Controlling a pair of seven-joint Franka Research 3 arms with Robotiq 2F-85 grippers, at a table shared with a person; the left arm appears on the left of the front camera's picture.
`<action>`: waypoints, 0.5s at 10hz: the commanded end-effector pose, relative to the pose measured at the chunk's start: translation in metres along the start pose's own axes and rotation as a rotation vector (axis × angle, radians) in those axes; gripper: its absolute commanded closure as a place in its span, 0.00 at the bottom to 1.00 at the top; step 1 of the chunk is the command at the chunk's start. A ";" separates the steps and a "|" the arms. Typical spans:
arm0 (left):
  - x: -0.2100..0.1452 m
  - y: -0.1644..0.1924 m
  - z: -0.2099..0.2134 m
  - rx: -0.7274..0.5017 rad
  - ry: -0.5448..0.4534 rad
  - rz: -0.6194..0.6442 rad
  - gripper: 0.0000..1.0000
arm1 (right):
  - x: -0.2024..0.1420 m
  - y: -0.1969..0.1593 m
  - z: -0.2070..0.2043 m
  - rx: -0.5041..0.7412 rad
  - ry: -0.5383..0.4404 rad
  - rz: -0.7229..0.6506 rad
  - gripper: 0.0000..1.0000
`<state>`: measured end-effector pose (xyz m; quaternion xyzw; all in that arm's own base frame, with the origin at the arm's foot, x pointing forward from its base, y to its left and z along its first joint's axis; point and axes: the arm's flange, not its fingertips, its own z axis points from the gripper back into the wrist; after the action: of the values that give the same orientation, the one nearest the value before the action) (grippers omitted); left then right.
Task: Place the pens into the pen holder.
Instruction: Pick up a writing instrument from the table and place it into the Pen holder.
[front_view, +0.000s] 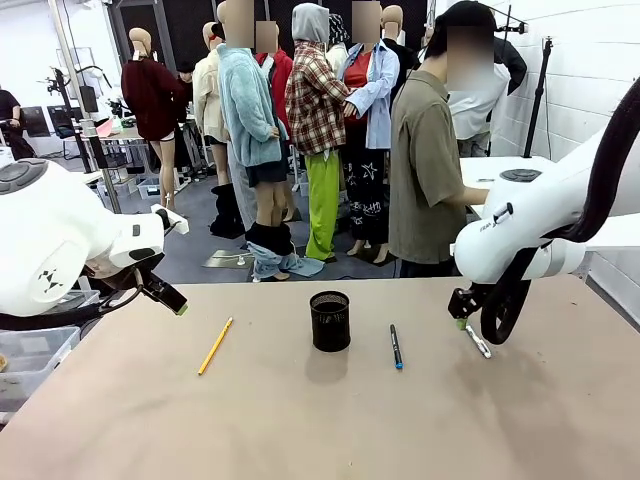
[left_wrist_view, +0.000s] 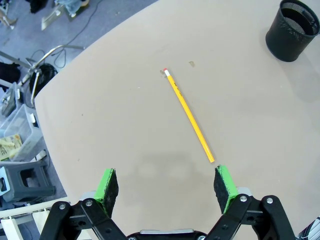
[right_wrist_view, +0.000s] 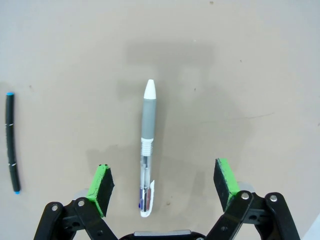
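All three lie flat on the worktop (front_view: 300, 430): pencil (front_view: 215, 346) left of the holder (front_view: 330, 321), blue pen (front_view: 396, 346) just right, grey pen (right_wrist_view: 148, 140) farther right. Both the left gripper (left_wrist_view: 165, 184) and right gripper (right_wrist_view: 163, 181) stand wide apart. The right hovers astride the grey pen, so drop straight and pinch mid-barrel.

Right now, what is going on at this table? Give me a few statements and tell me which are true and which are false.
1. No pen sticks out of the pen holder. True.
2. The yellow pencil lies on the robot's right of the holder. False: it lies on the robot's left of it.
3. The right gripper hangs open over the whitish-grey pen. True.
4. The left gripper is shut on the pencil. False: it is open, and the pencil lies free on the table.
5. The dark blue-tipped pen leans on the holder. False: it lies flat, apart from it.
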<state>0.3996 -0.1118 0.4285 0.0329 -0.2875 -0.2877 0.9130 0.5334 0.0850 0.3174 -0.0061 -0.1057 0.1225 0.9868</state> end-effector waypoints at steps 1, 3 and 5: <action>0.001 0.000 -0.002 0.006 -0.012 -0.001 0.00 | 0.010 0.009 -0.007 -0.078 0.038 -0.021 0.00; 0.001 0.000 -0.002 0.006 -0.012 -0.001 0.00 | 0.016 0.013 -0.014 -0.076 0.054 -0.013 0.00; 0.001 0.000 -0.002 0.006 -0.012 -0.001 0.00 | 0.017 0.015 -0.017 -0.054 0.057 -0.009 0.00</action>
<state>0.3996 -0.1118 0.4286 0.0329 -0.2876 -0.2877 0.9129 0.5440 0.0974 0.3052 -0.0318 -0.0869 0.1224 0.9882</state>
